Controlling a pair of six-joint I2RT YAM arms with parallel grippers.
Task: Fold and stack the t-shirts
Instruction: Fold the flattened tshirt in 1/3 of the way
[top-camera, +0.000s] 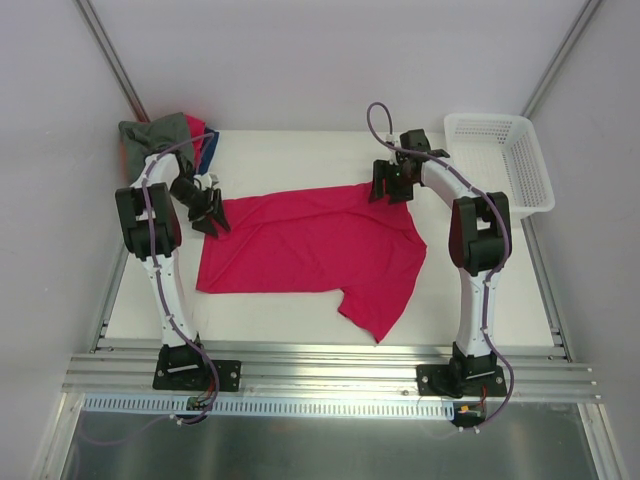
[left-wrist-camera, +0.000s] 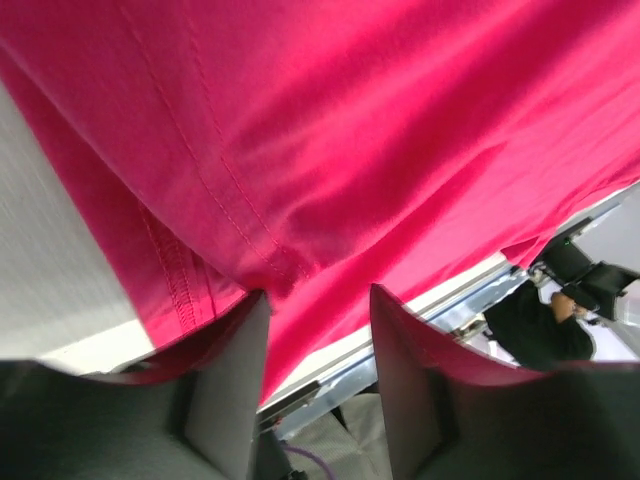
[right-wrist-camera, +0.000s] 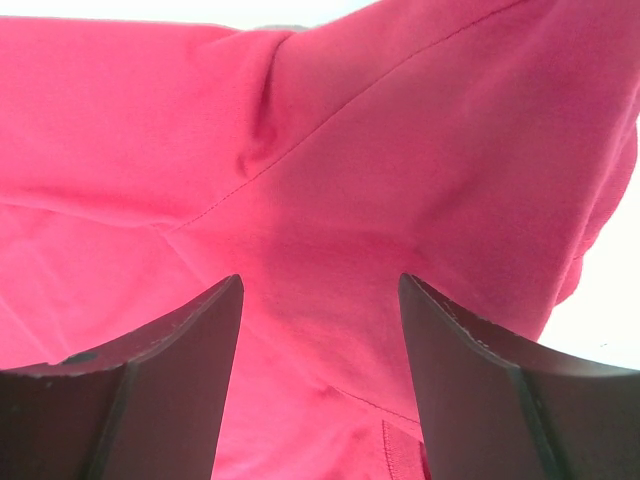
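A crimson-red t-shirt (top-camera: 310, 250) lies spread flat on the white table (top-camera: 290, 150), one sleeve pointing to the near right. My left gripper (top-camera: 212, 218) is at its far left corner. In the left wrist view the left gripper (left-wrist-camera: 318, 292) is open, with the shirt's stitched hem (left-wrist-camera: 250, 240) just past the fingertips. My right gripper (top-camera: 388, 190) is at the shirt's far right corner. In the right wrist view the right gripper (right-wrist-camera: 320, 279) is open wide over the red cloth (right-wrist-camera: 350, 150). A grey-green shirt (top-camera: 155, 135) and a dark blue one (top-camera: 210, 152) lie bunched at the back left.
A white plastic lattice basket (top-camera: 490, 120) stands at the back right, beside the right arm. Metal rails (top-camera: 330, 375) run along the table's near edge. White walls close in the left, right and back sides.
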